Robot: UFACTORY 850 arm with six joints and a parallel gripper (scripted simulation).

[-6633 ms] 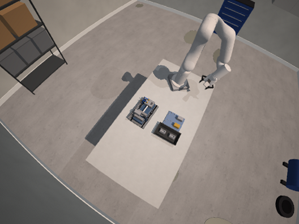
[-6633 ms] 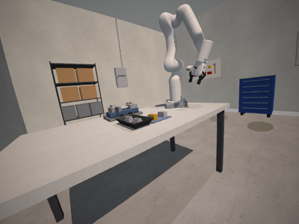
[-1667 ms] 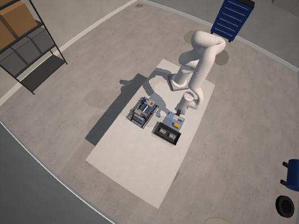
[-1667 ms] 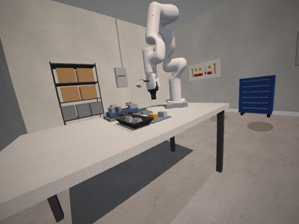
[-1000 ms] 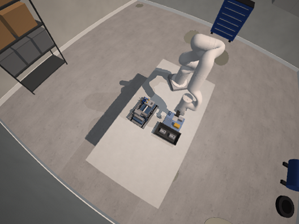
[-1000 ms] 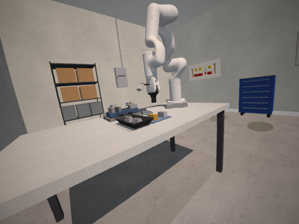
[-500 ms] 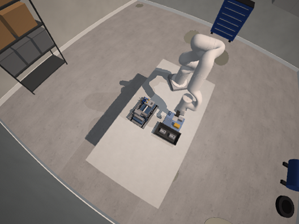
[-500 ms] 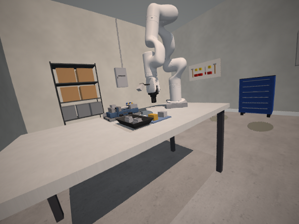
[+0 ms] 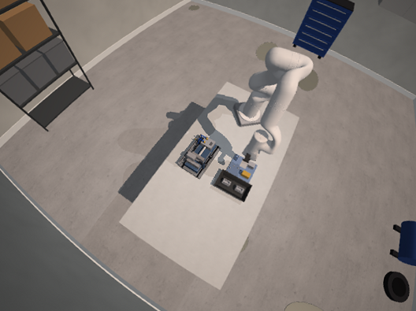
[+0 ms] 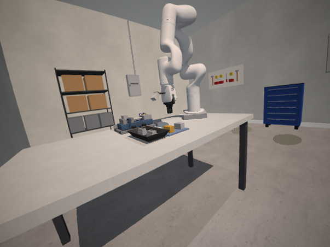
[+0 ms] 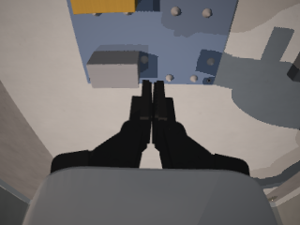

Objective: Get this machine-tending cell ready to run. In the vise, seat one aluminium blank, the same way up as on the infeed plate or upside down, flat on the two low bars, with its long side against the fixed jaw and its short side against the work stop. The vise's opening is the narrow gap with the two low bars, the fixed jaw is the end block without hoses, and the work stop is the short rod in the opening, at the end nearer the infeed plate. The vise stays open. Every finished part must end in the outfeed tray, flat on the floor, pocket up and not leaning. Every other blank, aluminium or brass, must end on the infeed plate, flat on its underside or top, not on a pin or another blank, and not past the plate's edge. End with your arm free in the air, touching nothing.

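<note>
We hold our gripper (image 9: 247,158) (image 10: 169,108) (image 11: 151,95) above the plate's (image 9: 234,169) (image 10: 184,129) (image 11: 117,34) far side, its jaws pressed together with nothing between them. The aluminium blank (image 9: 250,165) (image 10: 179,125) (image 11: 113,75) sits on the plate's far right part; the brass blank (image 9: 246,174) (image 10: 168,129) (image 11: 104,6) is nearer. Our tray (image 9: 230,194) (image 10: 148,138), at the plate's near side, holds two parts, pockets up. Our vise (image 9: 193,166) (image 10: 126,125) stands to the left; we cannot tell whether a blank is seated there.

A grey block (image 9: 250,166) (image 10: 179,125) (image 11: 113,75) and yellow block (image 9: 246,174) (image 10: 168,129) (image 11: 105,6) lay on the blue plate (image 9: 232,169) (image 10: 177,131) (image 11: 117,30), near a blue-grey vise (image 9: 193,157) (image 10: 134,124), two grey parts (image 9: 226,182) (image 10: 142,131) in the black tray (image 9: 230,194) (image 10: 145,137).
</note>
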